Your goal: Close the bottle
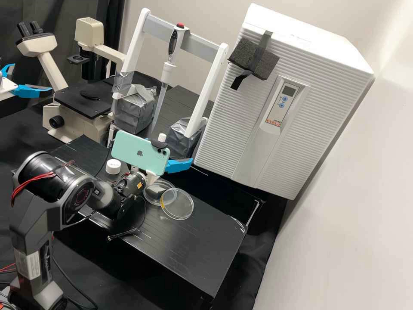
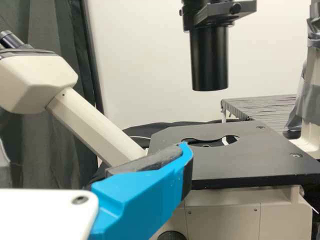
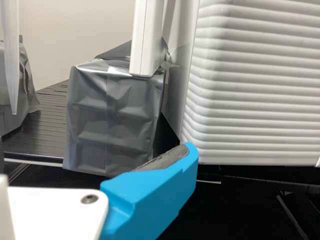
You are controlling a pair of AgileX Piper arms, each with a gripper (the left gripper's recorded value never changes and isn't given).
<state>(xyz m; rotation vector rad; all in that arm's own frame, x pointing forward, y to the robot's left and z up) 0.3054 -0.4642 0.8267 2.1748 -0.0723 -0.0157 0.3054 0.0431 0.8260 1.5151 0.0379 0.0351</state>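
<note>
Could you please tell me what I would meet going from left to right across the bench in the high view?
microscope → white cap → petri dishes → white ribbed cabinet

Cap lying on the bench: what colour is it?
The cap is white, clearest in the high view.

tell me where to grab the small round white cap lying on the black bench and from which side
Grip the small round white cap by its short side wall, fingers across its width, coming straight down. It lies flat on the black bench as a low disc, so probably only the rim offers opposing faces.
</note>
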